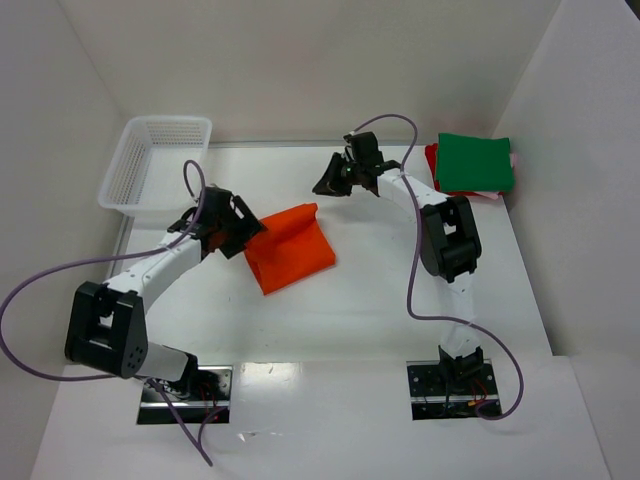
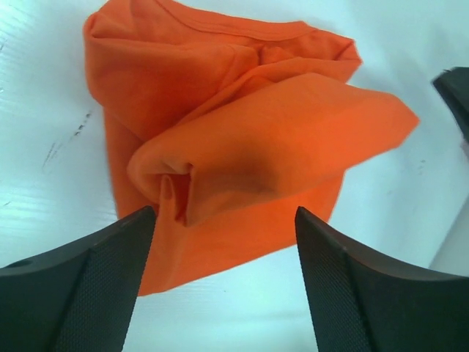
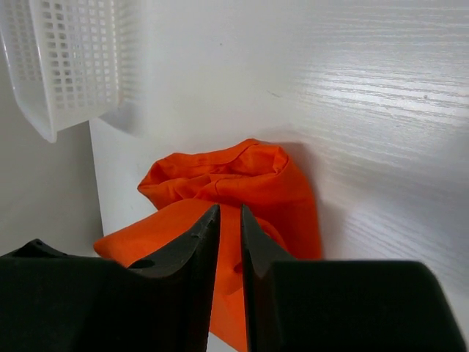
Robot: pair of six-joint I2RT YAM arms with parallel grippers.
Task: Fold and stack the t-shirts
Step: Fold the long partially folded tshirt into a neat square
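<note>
A bright orange t-shirt (image 1: 290, 248) lies loosely bunched and partly folded in the middle of the table. It also shows in the left wrist view (image 2: 242, 139) and the right wrist view (image 3: 242, 183). My left gripper (image 1: 243, 233) is open at the shirt's left edge. Its fingers (image 2: 95, 293) stand wide apart in front of the cloth and hold nothing. My right gripper (image 1: 328, 182) hangs behind the shirt, apart from it, with its jaws almost touching and empty (image 3: 230, 220). A green folded shirt (image 1: 475, 163) tops a stack at the back right, over a red one (image 1: 431, 160) and a pale pink one (image 1: 512, 168).
A white mesh basket (image 1: 160, 160) stands at the back left, also in the right wrist view (image 3: 66, 66). White walls close in the table at the back and on both sides. Purple cables loop from both arms.
</note>
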